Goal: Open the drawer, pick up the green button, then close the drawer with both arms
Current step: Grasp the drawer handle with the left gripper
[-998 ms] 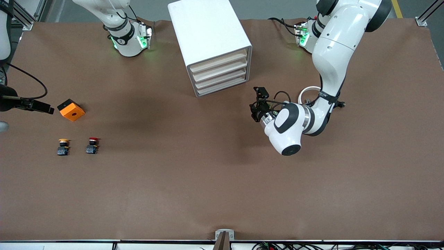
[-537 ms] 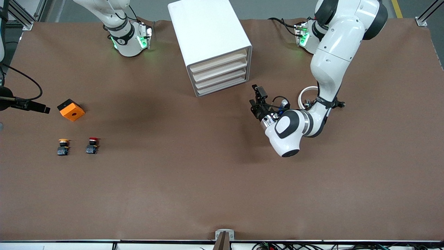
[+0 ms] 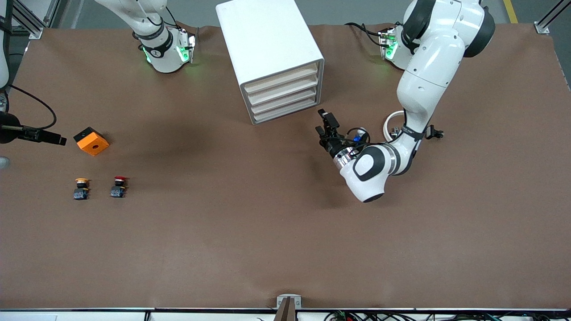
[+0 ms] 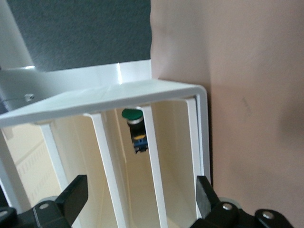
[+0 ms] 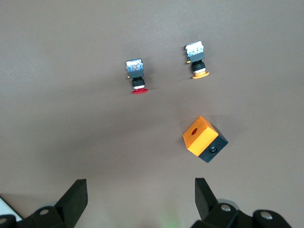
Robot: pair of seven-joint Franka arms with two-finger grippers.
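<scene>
Four cream-fronted drawers sit stacked in the white cabinet (image 3: 272, 53), and the lowest one, the drawer (image 3: 285, 113), looks flush with the three above it in the front view. My left wrist view looks into the cabinet's front, and there I can see the button (image 4: 134, 128) inside, its green cap (image 4: 131, 114) above a black-and-blue base, lying between two of the white dividing strips (which compartment that makes it, I cannot tell).

My left gripper (image 3: 324, 124) is low over the brown table (image 3: 267, 232), just beside the cabinet's front corner at the left arm's end and apart from it. My fingers (image 4: 71, 194) are spread wide with nothing between them; in the wrist view they frame the cabinet's opening on either side.

My right gripper (image 3: 51, 137) hangs over the table at the right arm's end, just beside the orange box (image 3: 91, 141), which has a round hole in its top face and a black side. Those fingers (image 5: 73, 197) are also wide apart and hold nothing. That arm is moving slowly.

Nearer to the front camera than the orange box stand two more push buttons, close beside each other: the yellow-capped button (image 3: 81, 188) and the red-capped button (image 3: 118, 186). Both rest on the table, well apart from the cabinet.
</scene>
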